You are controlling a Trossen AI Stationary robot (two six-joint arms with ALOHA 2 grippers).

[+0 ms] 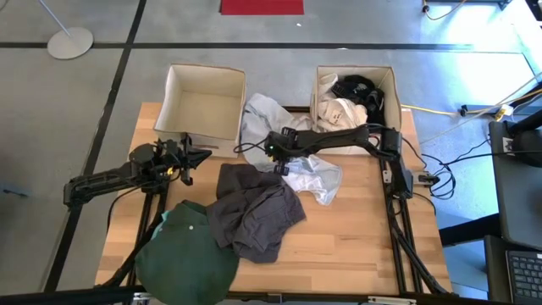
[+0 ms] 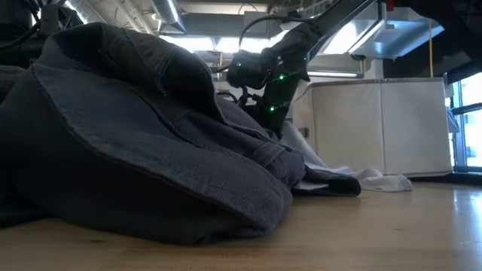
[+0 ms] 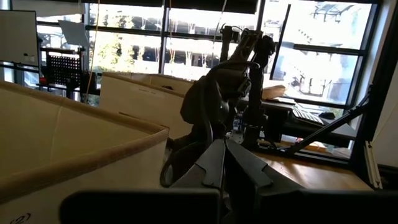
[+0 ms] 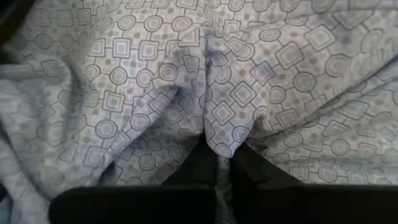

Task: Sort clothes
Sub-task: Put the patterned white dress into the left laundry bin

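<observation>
Patterned pale grey-blue garment (image 4: 205, 81) filling my right wrist view, fold of it pinched between my right gripper (image 4: 217, 158) fingers, clenched on cloth. Garment lying mid-table (image 1: 309, 174), just beside dark grey garment (image 1: 254, 207). Dark green garment (image 1: 186, 258) sitting at near left edge. My left gripper (image 1: 199, 157) hovering beside left beige box (image 1: 203, 102), fingers closed, gripping nothing. White and black clothes (image 1: 347, 102) resting in right beige box (image 1: 322, 80).
</observation>
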